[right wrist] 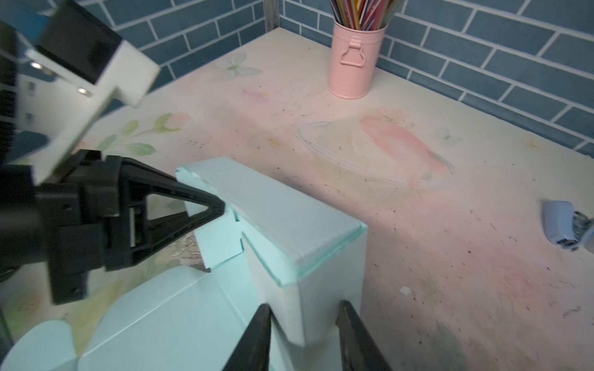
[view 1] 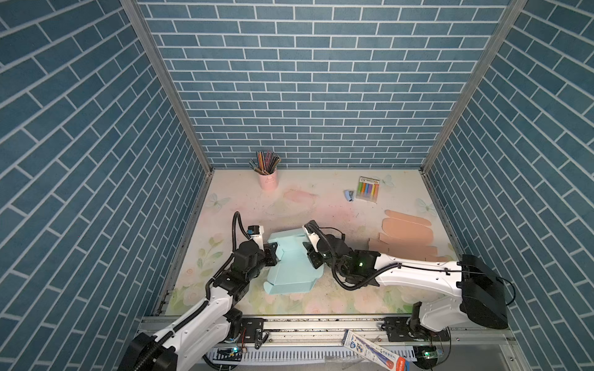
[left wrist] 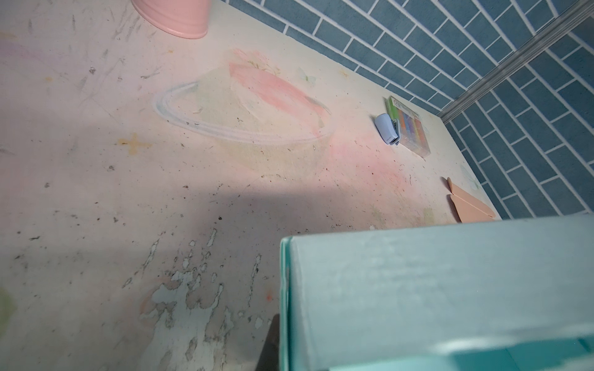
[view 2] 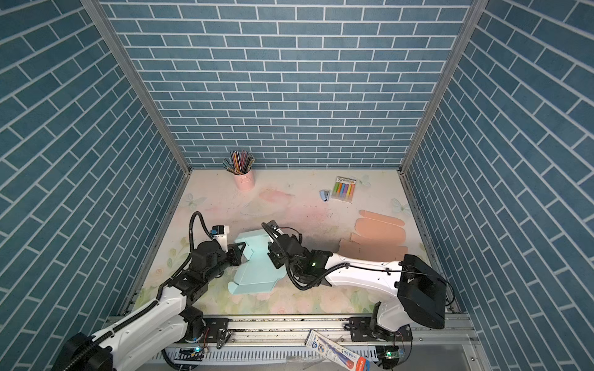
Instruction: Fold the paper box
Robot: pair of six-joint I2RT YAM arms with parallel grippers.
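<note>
The light blue paper box lies half folded mid-table, its far wall standing up with a doubled top edge. The box shows in both top views. My left gripper is shut on the left end of that wall; in the right wrist view its black tips pinch the end flap. In the left wrist view the box fills the lower corner beside one dark finger. My right gripper straddles the wall's right corner, both fingers still closing on the card. The right gripper sits at the box's right side.
A pink cup of pencils stands at the back left. A marker pack and a small blue stapler lie at the back right. Flat peach cardboard blanks lie right of the box. A packaged tube rests on the front rail.
</note>
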